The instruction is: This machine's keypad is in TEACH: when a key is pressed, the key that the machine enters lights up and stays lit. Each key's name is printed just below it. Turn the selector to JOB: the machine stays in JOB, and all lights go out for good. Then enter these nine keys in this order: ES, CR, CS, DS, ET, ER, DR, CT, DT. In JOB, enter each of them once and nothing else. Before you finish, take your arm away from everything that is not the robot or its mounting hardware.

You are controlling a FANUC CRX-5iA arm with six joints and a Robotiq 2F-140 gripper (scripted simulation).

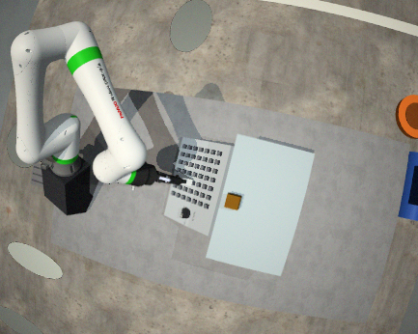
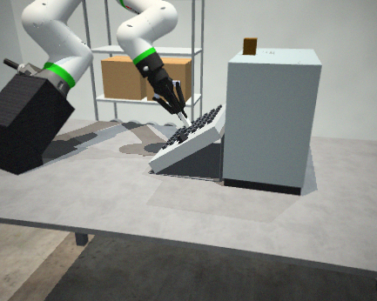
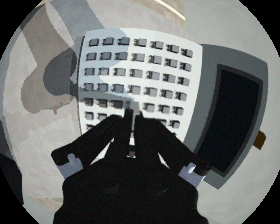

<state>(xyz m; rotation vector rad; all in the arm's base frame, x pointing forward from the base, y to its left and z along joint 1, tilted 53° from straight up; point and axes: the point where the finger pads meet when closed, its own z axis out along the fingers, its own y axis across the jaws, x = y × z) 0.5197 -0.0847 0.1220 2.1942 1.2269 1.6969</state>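
The keypad (image 1: 198,178) is a sloped white panel with several rows of dark keys, leaning against the machine cabinet; it also shows in the side view (image 2: 192,132) and in the wrist view (image 3: 134,79). I see no lit key, and the key names are too small to read. The black selector knob (image 1: 184,212) (image 2: 182,137) sits at the panel's near end, below the keys. My gripper (image 1: 181,180) (image 2: 184,117) (image 3: 134,107) is shut, and a thin white tip sticks out from it down to the keys in the middle of the grid. I cannot tell whether the tip touches a key.
The pale blue machine cabinet (image 1: 262,203) (image 2: 271,117) stands right behind the keypad, with a small brown block (image 1: 233,201) (image 2: 250,45) on top. The arm's black pedestal (image 2: 23,122) is at the left. A shelf with a cardboard box (image 2: 123,78) stands behind. An orange ring (image 1: 415,116) and a blue bin (image 1: 416,185) lie far right.
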